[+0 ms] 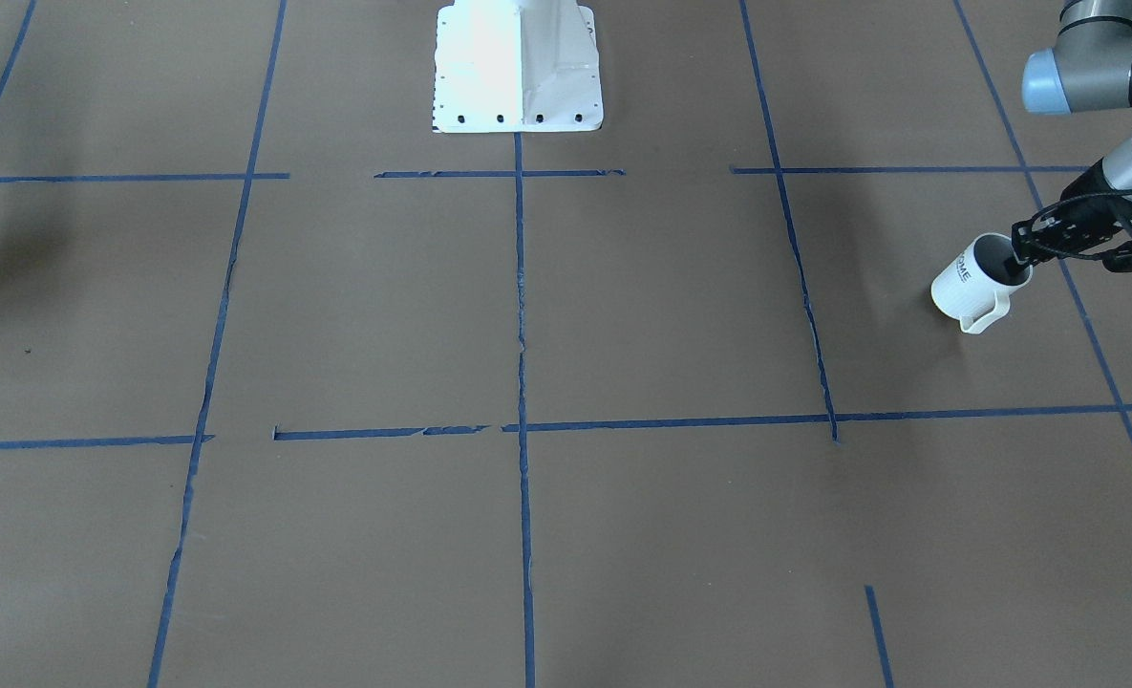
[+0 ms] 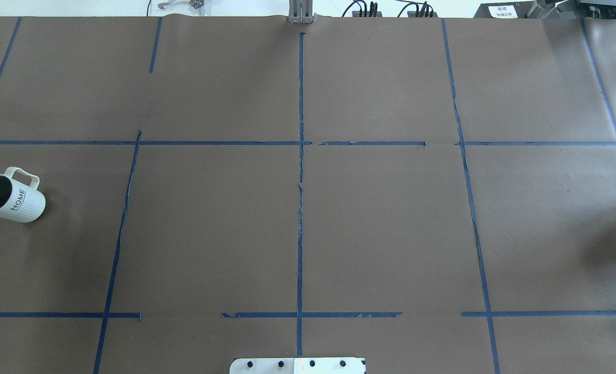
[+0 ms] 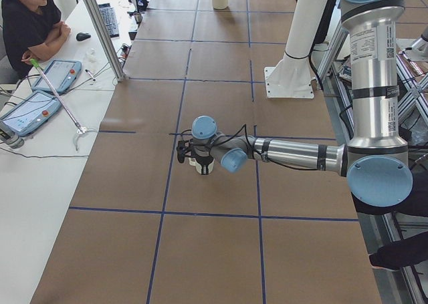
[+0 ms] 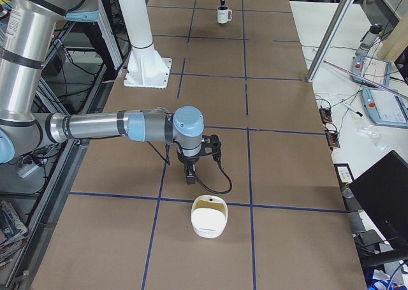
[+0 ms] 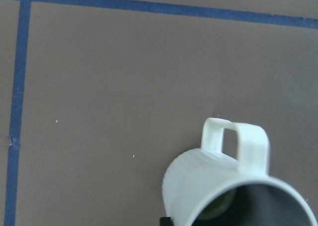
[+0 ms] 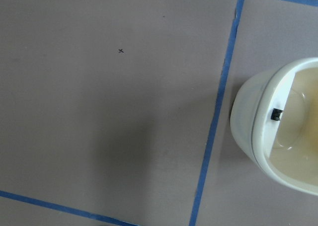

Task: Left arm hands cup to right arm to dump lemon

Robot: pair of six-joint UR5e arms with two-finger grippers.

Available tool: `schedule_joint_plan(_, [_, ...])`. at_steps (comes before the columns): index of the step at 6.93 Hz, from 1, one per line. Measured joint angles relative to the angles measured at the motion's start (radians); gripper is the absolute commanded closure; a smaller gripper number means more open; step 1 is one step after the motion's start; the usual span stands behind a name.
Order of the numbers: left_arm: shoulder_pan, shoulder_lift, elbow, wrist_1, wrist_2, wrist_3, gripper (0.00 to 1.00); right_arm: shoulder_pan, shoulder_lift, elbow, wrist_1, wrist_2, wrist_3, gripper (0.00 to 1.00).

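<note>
The white cup with "HOME" lettering stands near the table's left end, and it also shows in the overhead view. My left gripper is shut on its rim, one finger inside the mouth and one outside. In the left wrist view the cup fills the lower right, and the yellow-green lemon lies inside it. Whether the cup touches the table I cannot tell. My right gripper points down over the table far from the cup; I cannot tell whether it is open or shut.
A cream bowl sits on the table just beside the right gripper, and it also shows in the right wrist view. The white pedestal stands at mid-table on the robot's side. An operator sits at a side desk.
</note>
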Motion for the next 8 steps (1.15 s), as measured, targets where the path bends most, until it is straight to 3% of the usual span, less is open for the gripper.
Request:
schedule_joint_plan(2, [0.042,-0.154,-0.082,0.118,-0.001,-0.211,1.00,-0.028,0.042,0.033,0.088,0.047,0.038,0.00])
schedule_joint_plan(4, [0.113,-0.386,-0.128,0.331,-0.002,-0.391,1.00,-0.135,0.080,0.003,0.420,0.020,0.252,0.00])
schedule_joint_plan(6, [0.187,-0.599,-0.155,0.553,0.001,-0.508,1.00,-0.319,0.140,-0.013,0.767,-0.142,0.554,0.00])
schedule_joint_plan(8, [0.228,-0.749,-0.128,0.674,0.003,-0.563,1.00,-0.464,0.236,-0.012,0.927,-0.302,0.688,0.01])
